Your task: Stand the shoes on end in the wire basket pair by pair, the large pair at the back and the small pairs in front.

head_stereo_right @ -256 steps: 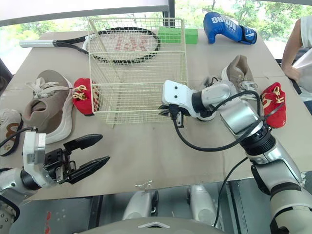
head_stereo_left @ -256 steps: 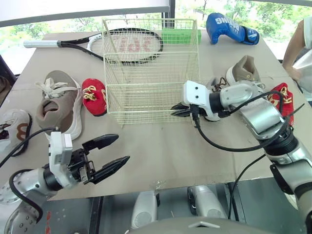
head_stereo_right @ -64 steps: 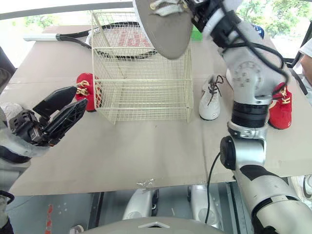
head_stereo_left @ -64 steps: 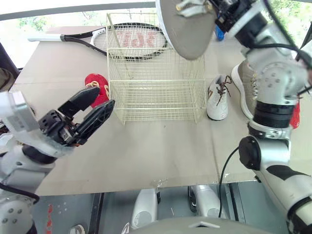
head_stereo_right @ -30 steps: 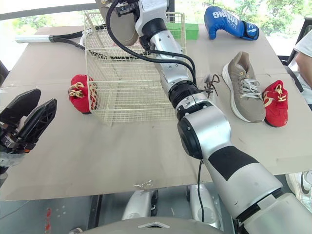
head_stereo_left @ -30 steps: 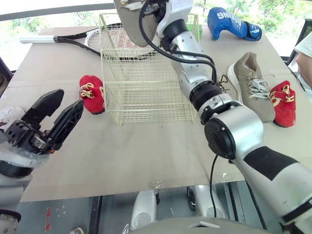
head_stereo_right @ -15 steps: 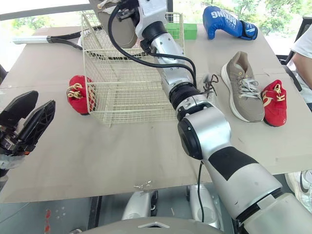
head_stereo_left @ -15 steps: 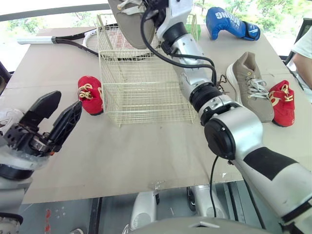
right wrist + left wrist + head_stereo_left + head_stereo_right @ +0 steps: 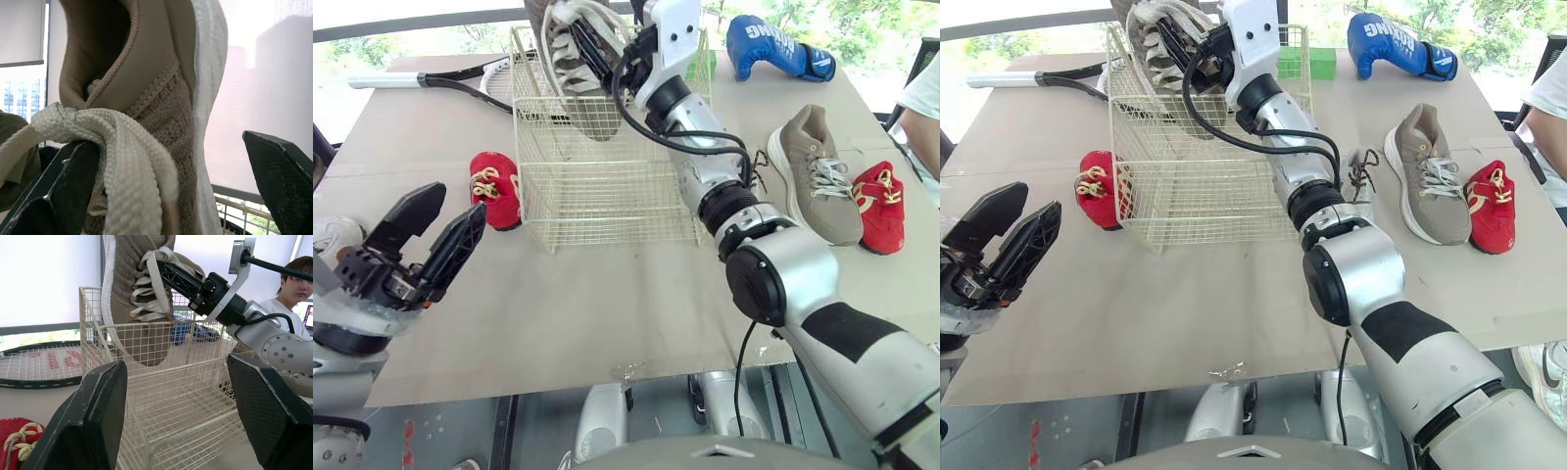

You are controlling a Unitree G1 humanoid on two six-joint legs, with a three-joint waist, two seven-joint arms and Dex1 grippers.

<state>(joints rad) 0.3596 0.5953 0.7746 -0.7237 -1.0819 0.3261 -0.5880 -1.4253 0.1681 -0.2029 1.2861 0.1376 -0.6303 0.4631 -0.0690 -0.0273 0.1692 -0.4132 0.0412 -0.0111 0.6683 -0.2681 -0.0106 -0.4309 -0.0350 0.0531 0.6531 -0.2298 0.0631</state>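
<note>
One tan shoe (image 9: 574,83), right tool (image 9: 597,51) open with a finger under its laces, dips into basket (image 9: 617,206); left tool (image 9: 452,202) open.

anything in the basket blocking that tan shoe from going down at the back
Nothing visible does. The wire basket looks empty. The tan shoe hangs toe-down from the right gripper over the basket's back left corner, with its toe just below the rim. The tennis racket lies outside the wire, behind the basket.

The tan shoe (image 9: 570,59) is cut off above.
</note>
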